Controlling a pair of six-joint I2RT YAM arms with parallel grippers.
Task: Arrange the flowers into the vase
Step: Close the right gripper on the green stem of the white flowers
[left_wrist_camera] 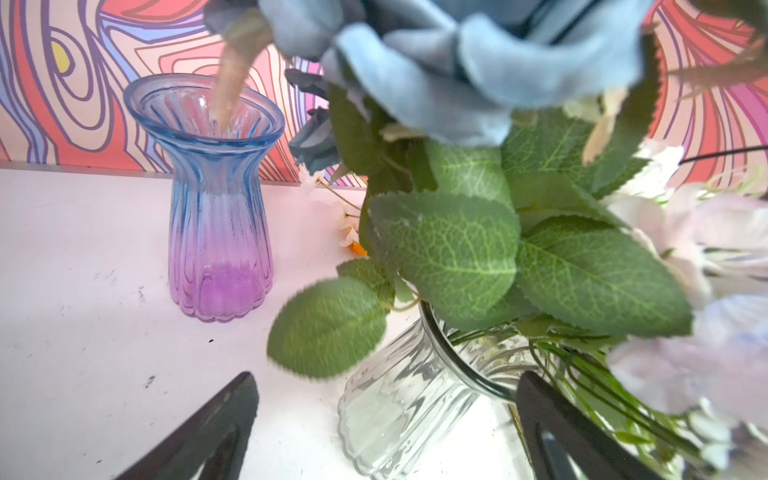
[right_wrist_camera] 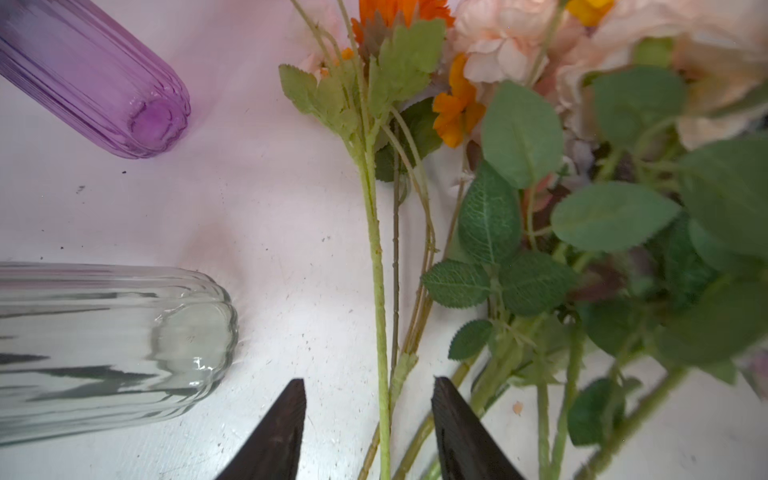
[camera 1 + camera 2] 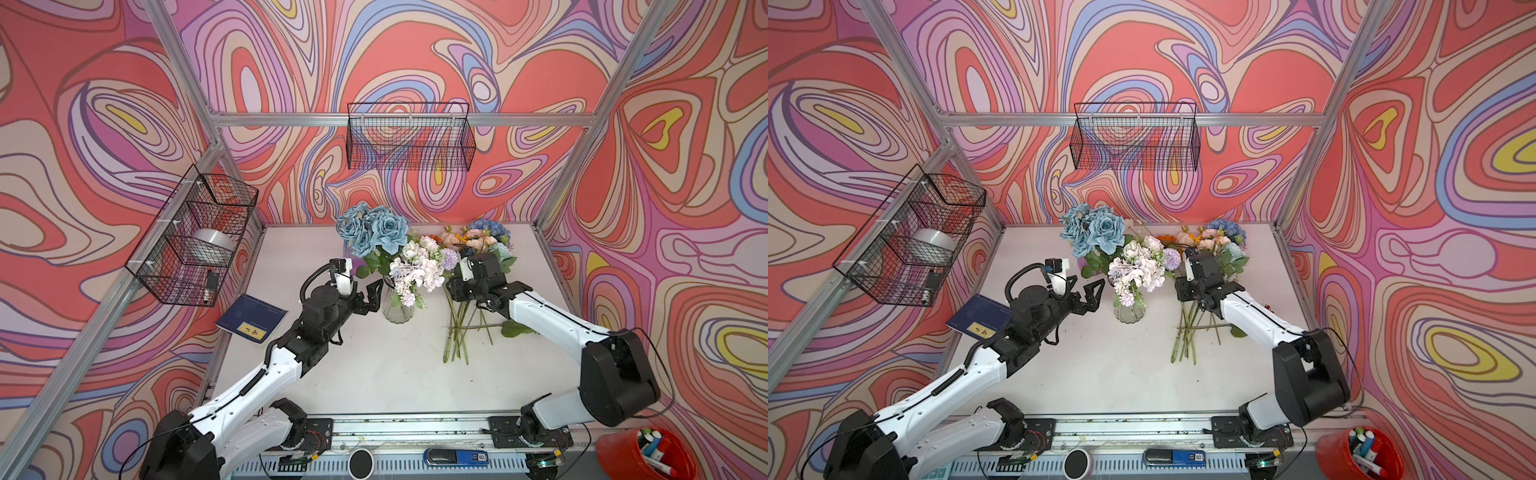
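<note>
Hidden / unclear:
- right gripper [image 2: 368, 384]: fingertips are covered by the wrist block [image 3: 478, 270] in both top views. They are seen only in the right wrist view, where the fingers are cut off by the frame.
- blue-to-purple vase [image 1: 220, 216]: almost fully masked by the dusty-blue roses [image 3: 372, 230] in both top views. A blurred tan streak is seen across its mouth in the left wrist view; what it is cannot be told.
- clear vase [image 3: 398, 307]: rim and neck are buried under leaves and the white and lilac blooms [image 3: 415, 266]. How many stems sit inside cannot be counted.
- loose flowers [image 3: 478, 241]: heads are partly covered by the right wrist.

Positions:
- The clear vase is stood upright mid-table [image 3: 374, 374], nearer the back edge, with roses and pale blooms in it.
- The loose flowers are laid toward the back-right corner, heads to the back edge, stems fanned toward the front edge.

Arms:
- left arm [image 3: 266, 370]: extended from the front-left corner, gripper held roughly level. The left gripper [image 3: 376, 297] is spread wide just beside the clear vase, nothing pinched.
- right arm [image 3: 548, 320]: extended from the front-right corner, wrist pitched down over the stems. Jaws are held partly apart astride a pale green stem [image 2: 376, 270], with gaps on both sides and no pinch.
</note>
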